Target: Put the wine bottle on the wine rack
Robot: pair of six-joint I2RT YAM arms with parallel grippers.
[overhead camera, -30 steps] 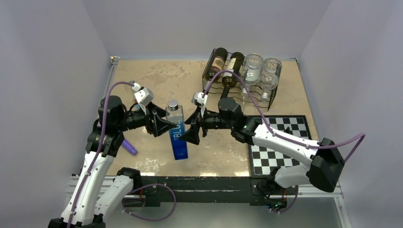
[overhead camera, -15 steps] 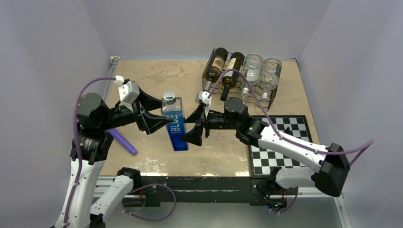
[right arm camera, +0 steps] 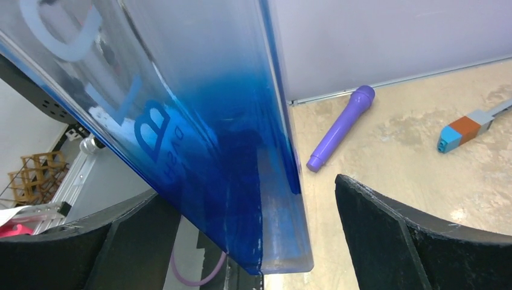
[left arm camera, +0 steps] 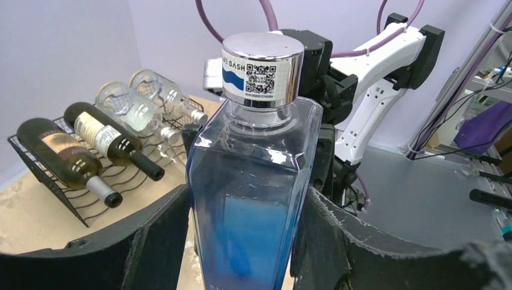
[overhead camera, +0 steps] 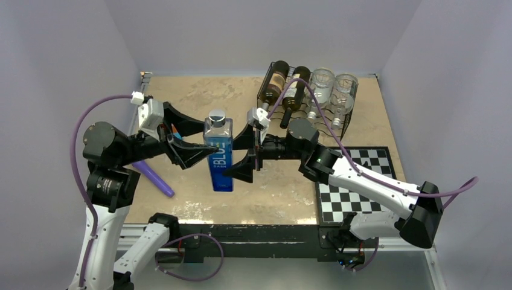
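Note:
A square blue bottle (overhead camera: 218, 158) with a silver cap is held upright above the table's middle. My left gripper (overhead camera: 204, 142) is shut on its body from the left, and in the left wrist view both fingers (left arm camera: 163, 229) press the bottle's (left arm camera: 247, 199) sides. My right gripper (overhead camera: 232, 158) is open, its jaws astride the bottle's lower part from the right. The right wrist view shows a gap beside the bottle (right arm camera: 199, 151). The black wire wine rack (overhead camera: 338, 124) stands at the back right with two dark wine bottles (overhead camera: 275, 78) and two clear bottles (overhead camera: 320, 84).
A purple toy microphone (overhead camera: 156, 179) lies on the table at the left, also in the right wrist view (right arm camera: 341, 127). A small blue, orange and grey block (right arm camera: 462, 130) lies near it. A chessboard (overhead camera: 356, 181) lies at the front right. The rack (left arm camera: 66, 193) shows behind the bottle.
The blue bottle has moved slightly left and up and turned from tilted to upright. My left arm rose with it. My right gripper stayed beside the bottle.

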